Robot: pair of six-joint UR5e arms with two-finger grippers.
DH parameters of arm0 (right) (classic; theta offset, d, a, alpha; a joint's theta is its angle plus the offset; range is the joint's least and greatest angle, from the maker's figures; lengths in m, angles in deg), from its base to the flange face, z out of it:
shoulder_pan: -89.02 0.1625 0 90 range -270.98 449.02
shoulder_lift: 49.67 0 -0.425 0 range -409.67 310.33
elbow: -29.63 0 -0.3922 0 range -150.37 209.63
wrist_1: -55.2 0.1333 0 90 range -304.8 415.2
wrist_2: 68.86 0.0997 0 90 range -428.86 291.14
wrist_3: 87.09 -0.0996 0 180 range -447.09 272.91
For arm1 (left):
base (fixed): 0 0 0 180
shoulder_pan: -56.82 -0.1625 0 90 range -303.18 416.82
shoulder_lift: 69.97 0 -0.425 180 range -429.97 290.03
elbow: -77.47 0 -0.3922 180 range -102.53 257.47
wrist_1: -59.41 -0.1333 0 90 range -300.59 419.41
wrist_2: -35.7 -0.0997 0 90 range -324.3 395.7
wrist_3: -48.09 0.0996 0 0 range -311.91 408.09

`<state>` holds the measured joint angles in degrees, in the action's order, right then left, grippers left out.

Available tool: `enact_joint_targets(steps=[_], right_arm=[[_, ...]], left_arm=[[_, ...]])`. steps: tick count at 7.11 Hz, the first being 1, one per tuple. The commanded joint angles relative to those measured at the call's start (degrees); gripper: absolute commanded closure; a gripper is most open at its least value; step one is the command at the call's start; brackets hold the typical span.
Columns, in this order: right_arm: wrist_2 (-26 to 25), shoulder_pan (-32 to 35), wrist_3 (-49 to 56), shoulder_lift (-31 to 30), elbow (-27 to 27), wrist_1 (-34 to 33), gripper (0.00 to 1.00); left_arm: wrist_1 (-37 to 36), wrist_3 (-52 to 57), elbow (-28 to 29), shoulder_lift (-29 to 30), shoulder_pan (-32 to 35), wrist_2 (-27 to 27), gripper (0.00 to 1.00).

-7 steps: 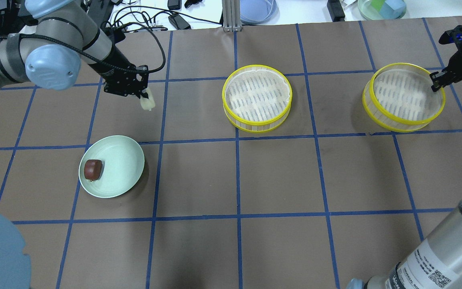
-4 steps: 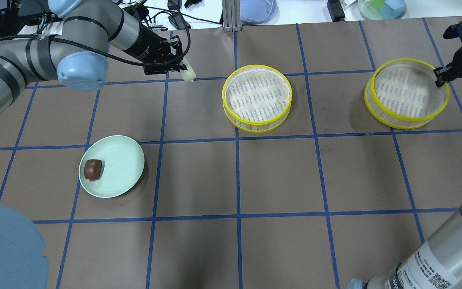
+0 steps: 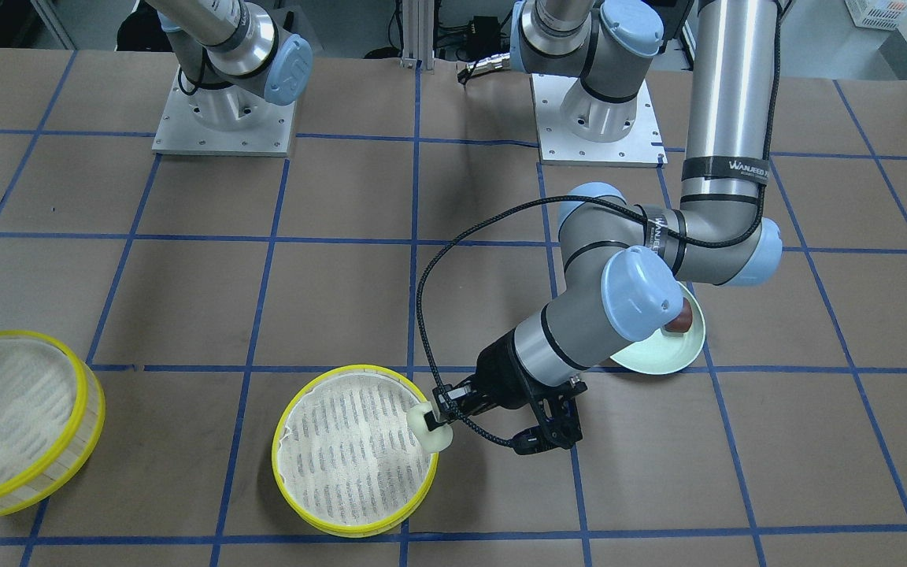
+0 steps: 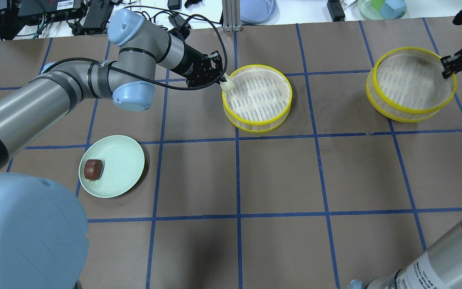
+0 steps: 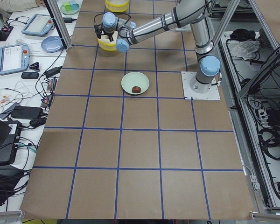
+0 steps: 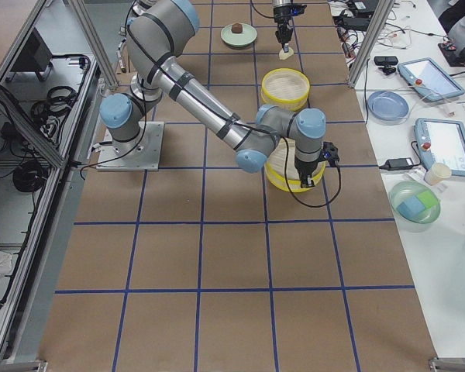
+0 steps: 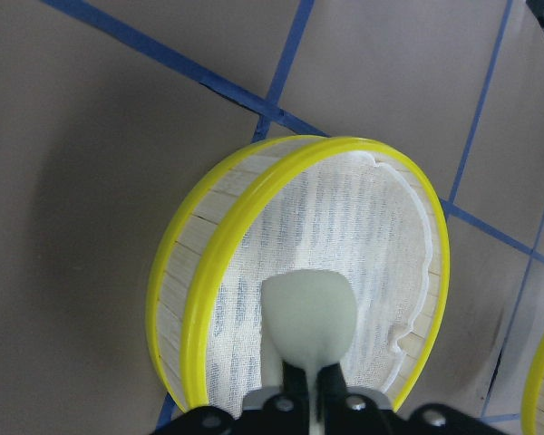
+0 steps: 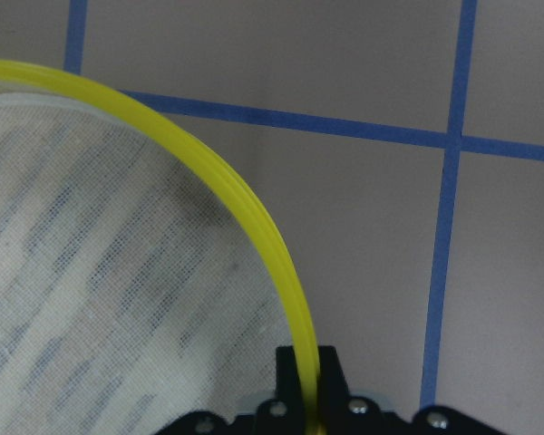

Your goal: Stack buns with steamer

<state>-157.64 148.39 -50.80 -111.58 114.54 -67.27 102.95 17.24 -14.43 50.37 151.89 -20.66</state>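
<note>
My left gripper is shut on the pale cream bun and holds it just above the near-left rim of the middle steamer tier. The left wrist view shows the bun over the gauze just inside the yellow rim. My right gripper is shut on the yellow rim of the second steamer tier and holds it tilted off the table; the right wrist view shows the rim between its jaws. The dark reddish-brown bun lies on the mint-green plate.
A blue dish, a bowl of blocks, a metal post and cables line the table's far edge. In the front-facing view my left arm's elbow hangs over the plate.
My left gripper has carried the cream bun rightward to the middle tier's rim. My right gripper has lifted the second tier slightly up and to the right.
</note>
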Motion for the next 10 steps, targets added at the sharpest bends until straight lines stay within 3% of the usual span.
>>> enact_joint_targets(steps=[1, 2, 5, 7, 10], right_arm=[[-0.8, 2.9, -4.5, -2.1, 0.2, 2.0, 1.0], [-3.0, 4.9, -6.1, -2.8, 0.2, 2.1, 1.0], [-3.5, 5.5, -7.3, -4.4, 0.6, 3.4, 1.0], [-3.4, 5.5, -9.0, -5.8, 0.6, 5.8, 1.0], [-3.4, 6.1, -11.0, -6.5, 0.6, 6.5, 1.0]], left_arm=[[-1.3, -0.5, 0.1, 1.9, 1.0, -1.5, 0.85], [-1.4, -0.6, 0.1, 2.6, 1.1, -1.5, 0.66], [-1.4, -4.9, 0.1, 2.6, 1.8, -1.5, 0.22], [-1.5, -10.0, 0.5, 2.0, 2.0, -1.4, 0.07], [-1.4, -12.3, 1.1, 0.7, 2.8, -2.3, 0.03]])
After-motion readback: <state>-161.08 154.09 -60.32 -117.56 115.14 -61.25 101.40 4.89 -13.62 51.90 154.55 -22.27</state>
